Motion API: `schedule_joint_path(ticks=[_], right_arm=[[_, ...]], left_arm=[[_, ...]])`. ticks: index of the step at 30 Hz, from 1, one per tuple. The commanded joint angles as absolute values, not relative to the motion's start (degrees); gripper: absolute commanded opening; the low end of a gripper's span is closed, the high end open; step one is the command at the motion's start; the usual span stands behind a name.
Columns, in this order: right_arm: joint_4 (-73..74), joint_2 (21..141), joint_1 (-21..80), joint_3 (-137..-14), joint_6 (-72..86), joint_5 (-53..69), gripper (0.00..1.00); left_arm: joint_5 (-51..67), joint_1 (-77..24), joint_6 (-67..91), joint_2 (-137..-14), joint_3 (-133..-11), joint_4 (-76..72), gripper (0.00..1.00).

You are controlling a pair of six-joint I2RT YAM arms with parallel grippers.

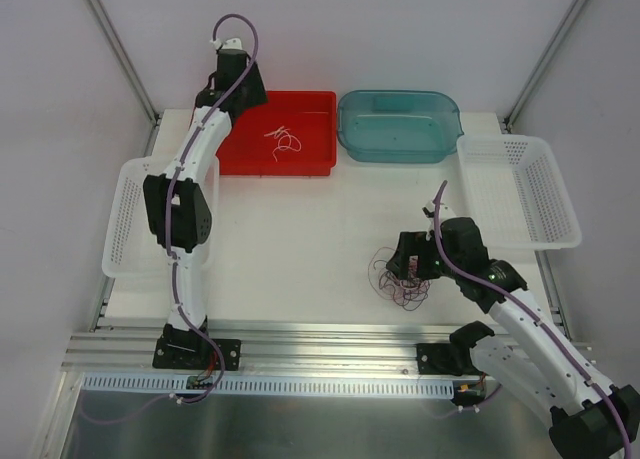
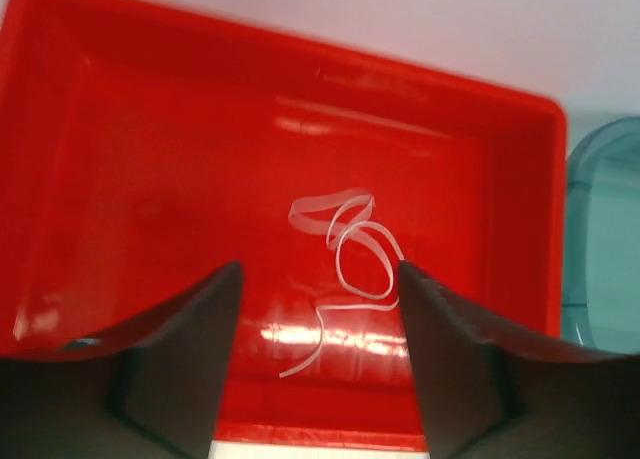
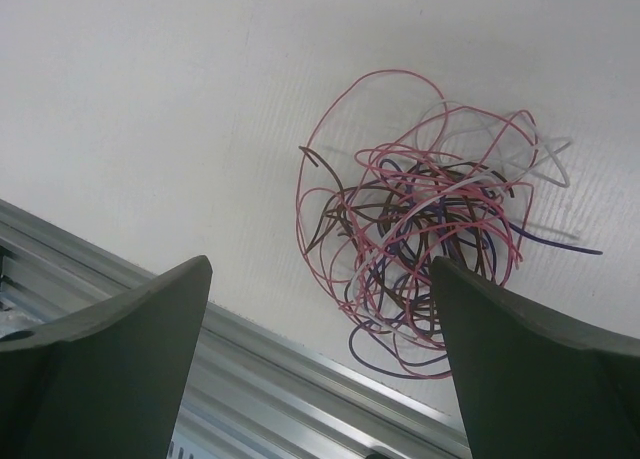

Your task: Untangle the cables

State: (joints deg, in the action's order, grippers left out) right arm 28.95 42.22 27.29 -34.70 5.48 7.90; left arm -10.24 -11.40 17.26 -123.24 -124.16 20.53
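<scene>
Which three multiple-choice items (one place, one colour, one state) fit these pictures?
1. Where does the single white cable lie? A in the teal tub; B in the red tray; C in the white basket.
2. Which colour is most common in the tangle on the table? A green; B yellow; C pink.
3. How is the left gripper? A open, empty; B shut on a cable; C shut, empty.
Answers: 1 B, it curls on the tray's floor. 2 C, pink loops dominate. 3 A, its fingers stand wide apart, gripping nothing.

The rectangular red plastic tray [image 2: 130,159] is glossy (highlights streak its floor); the white tabletop [image 3: 150,99] is matt; the thin multicoloured cables [image 3: 420,219] look smooth-coated.
</scene>
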Motion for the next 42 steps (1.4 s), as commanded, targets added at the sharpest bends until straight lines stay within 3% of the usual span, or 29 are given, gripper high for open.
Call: schedule_joint_path(ticks=[1, 5, 8, 15, 24, 33, 42], right_arm=[[28.6, 42.1, 27.2, -34.6, 5.4, 6.1, 0.96], [29.4, 43.0, 27.2, -34.7, 6.1, 2.4, 0.96], [30.1, 43.9, 27.0, -34.9, 7.0, 0.4, 0.96], [30.7, 47.9, 26.9, -34.4, 8.9, -6.9, 0.95], [16.2, 57.3, 32.2, -31.0, 16.4, 2.5, 0.91], [11.1, 72.0, 46.3, -45.4, 21.3, 0.7, 0.91], [23.2, 65.6, 45.2, -48.7, 15.4, -11.1, 0.88]], left_arm=[[-5.1, -10.5, 20.2, -116.7, -120.8, 18.2, 0.67], [-1.5, -10.6, 20.4, -108.6, -112.4, 18.3, 0.89], [3.5, -10.6, 21.7, -100.7, -103.6, 18.3, 0.98], [16.6, -11.9, 28.1, -83.3, -78.4, 18.5, 0.99], [20.7, -20.1, 29.4, -66.6, -55.7, 18.8, 0.99], [19.0, -29.4, 34.1, -61.5, -45.8, 18.7, 0.99], [12.4, -40.3, 38.0, -66.9, -48.4, 18.2, 0.99]])
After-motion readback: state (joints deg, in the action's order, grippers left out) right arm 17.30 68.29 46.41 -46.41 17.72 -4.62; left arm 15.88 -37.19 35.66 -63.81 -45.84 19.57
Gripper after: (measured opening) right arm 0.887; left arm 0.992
